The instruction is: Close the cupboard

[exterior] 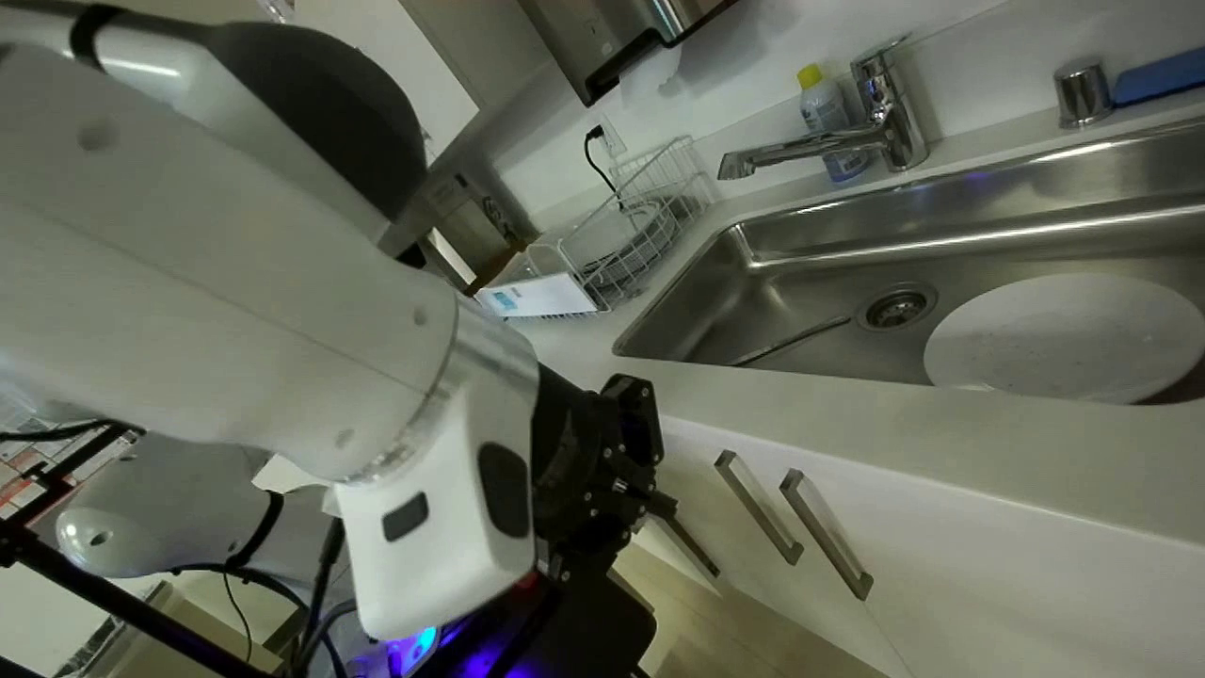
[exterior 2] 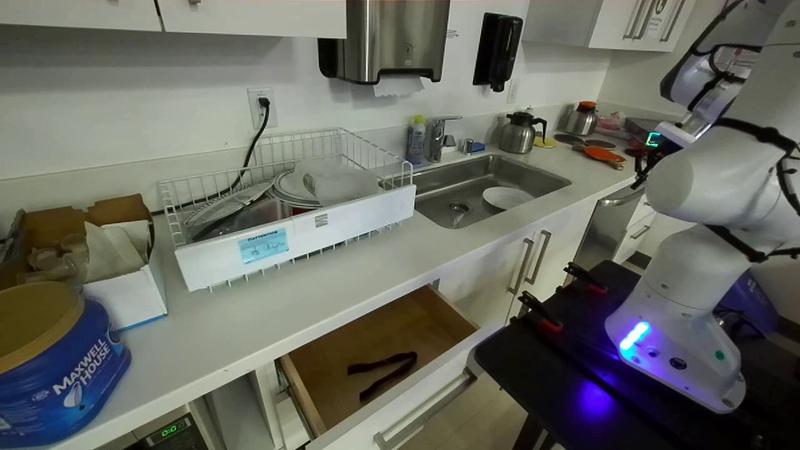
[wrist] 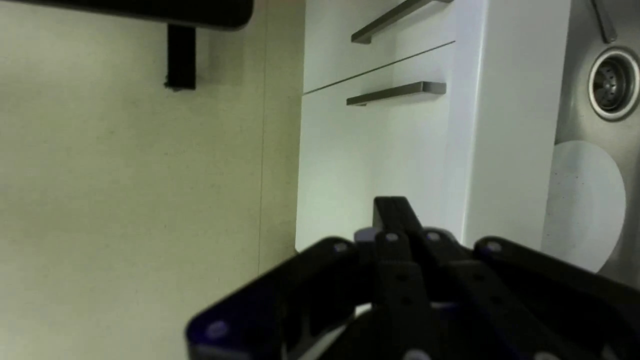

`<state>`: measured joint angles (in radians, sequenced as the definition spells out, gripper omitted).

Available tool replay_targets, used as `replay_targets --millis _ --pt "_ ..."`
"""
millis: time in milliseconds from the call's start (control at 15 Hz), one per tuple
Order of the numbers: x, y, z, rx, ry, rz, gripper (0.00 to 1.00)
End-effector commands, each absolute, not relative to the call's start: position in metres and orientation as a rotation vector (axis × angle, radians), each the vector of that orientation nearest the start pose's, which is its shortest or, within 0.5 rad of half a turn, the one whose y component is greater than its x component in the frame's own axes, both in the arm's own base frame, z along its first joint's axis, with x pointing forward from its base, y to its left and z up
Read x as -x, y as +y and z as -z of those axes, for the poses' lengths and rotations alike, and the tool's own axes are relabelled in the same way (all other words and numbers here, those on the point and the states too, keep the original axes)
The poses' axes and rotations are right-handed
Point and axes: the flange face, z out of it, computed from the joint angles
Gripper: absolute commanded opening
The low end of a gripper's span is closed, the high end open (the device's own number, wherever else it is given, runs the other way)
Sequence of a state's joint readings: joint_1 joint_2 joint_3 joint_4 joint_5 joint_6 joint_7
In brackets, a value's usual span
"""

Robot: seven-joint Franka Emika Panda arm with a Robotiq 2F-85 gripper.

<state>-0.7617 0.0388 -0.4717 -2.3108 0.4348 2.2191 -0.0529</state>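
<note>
Along a white wall (exterior 2: 144, 119) runs a pale counter (exterior 2: 262, 319), busy with containers. On it stands a wire dish rack (exterior 2: 362, 215) holding plates (exterior 2: 294, 190) and a translucent plastic container (exterior 2: 340, 181); beside the rack, an uncovered cardboard box (exterior 2: 128, 300) is stuffed with pale paper (exterior 2: 109, 253), and next to that sits a blue coffee tub (exterior 2: 62, 375) — lettered Maxwell House — with its tan lid (exterior 2: 34, 322) on. Set into the counter, the steel sink (exterior: 941, 221) contains a white plate (exterior: 1064, 334) and a slim utensil (exterior: 791, 342), each lying near the drain (exterior: 897, 308).

Below the counter is the cupboard (exterior: 951, 565), a white base cabinet. Under the sink its two flat doors (exterior 2: 475, 281), each with a slim bar handle (wrist: 395, 93), lie flush, and what they contain is hidden. Nearer the coffee tub, a drawer (exterior 2: 406, 325) stands well out; on its wooden bottom lies a dark strap (exterior 2: 390, 377), bent back on itself.

In the wrist view the gripper (wrist: 392, 212) is closed, its two fingers meeting at the tips. They show in front of a door; whether they touch it cannot be told. In an exterior view the white arm (exterior: 207, 235) hides much of what stands behind it, while the sink and the cupboard doors lie in plain sight beside it.
</note>
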Motion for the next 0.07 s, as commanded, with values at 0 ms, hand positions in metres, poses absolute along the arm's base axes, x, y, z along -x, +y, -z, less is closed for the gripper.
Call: replay_targets --millis 0 --pt "-0.1747 -0.4514 -0.3484 2.305 1.800 0.204 0.00"
